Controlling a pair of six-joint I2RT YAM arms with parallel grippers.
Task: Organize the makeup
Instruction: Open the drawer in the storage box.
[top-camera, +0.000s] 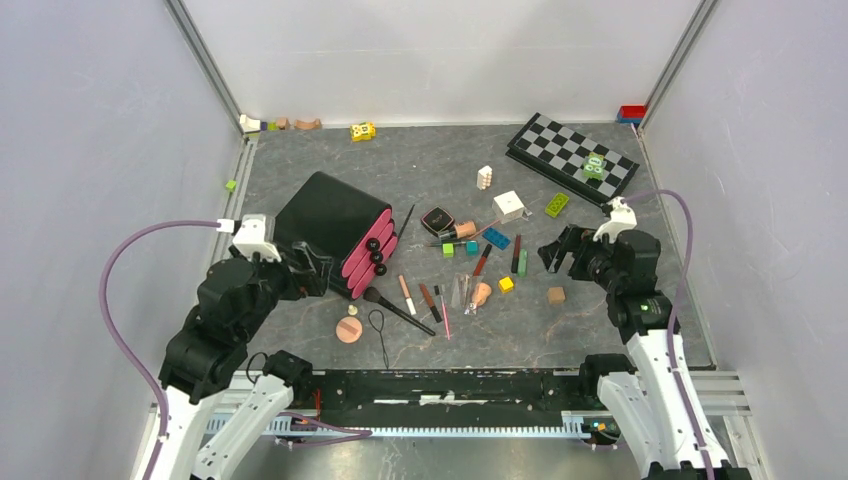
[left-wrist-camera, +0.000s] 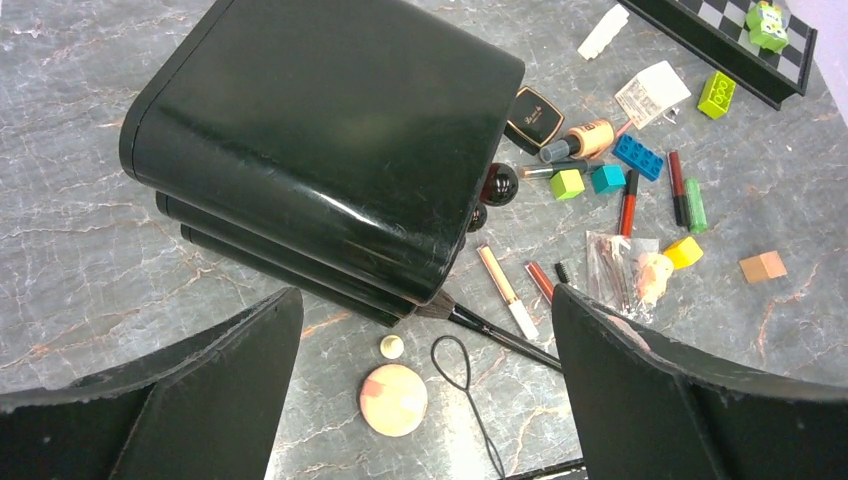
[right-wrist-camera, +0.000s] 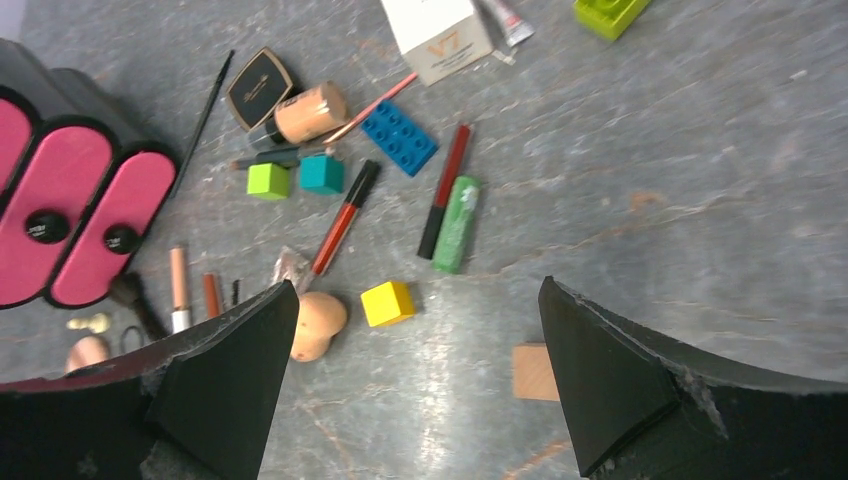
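Left pincer (left-wrist-camera: 425, 300): fingers spread wide with nothing between them; held above the drawer box (top-camera: 330, 225) and the round puff (left-wrist-camera: 393, 399)
Right pincer (right-wrist-camera: 417, 290): spread likewise and empty; held over the lipstick tubes and a yellow block (right-wrist-camera: 388, 302)
Drawer box: black, with three pink fronts (right-wrist-camera: 95, 215), all seen pushed in; what is inside cannot be told
Makeup, far group: loose on the table (top-camera: 620, 320) to the right of the box; the compact (right-wrist-camera: 258, 88) lies just beside a peach bottle (right-wrist-camera: 308, 112)
Makeup, middle group: a red tube (right-wrist-camera: 340, 225), a dark tube (right-wrist-camera: 446, 190) and a green tube (right-wrist-camera: 457, 223) are laid out flat, the last two side by side; the sponge (right-wrist-camera: 318, 325) is near them
Makeup, near group: the brush (left-wrist-camera: 495, 332) and pencils (left-wrist-camera: 505, 290) are found just in front of the drawers; the puff is nearest the arms
Mixed in: a blue block (right-wrist-camera: 399, 137) and a white carton (right-wrist-camera: 440, 35) are scattered among the cosmetics
Done: nothing is judged to be sorted; no piece is held
Left: every visible piece is to be gathered; a drawer is probably to be opened first; the toy blocks are to be left out
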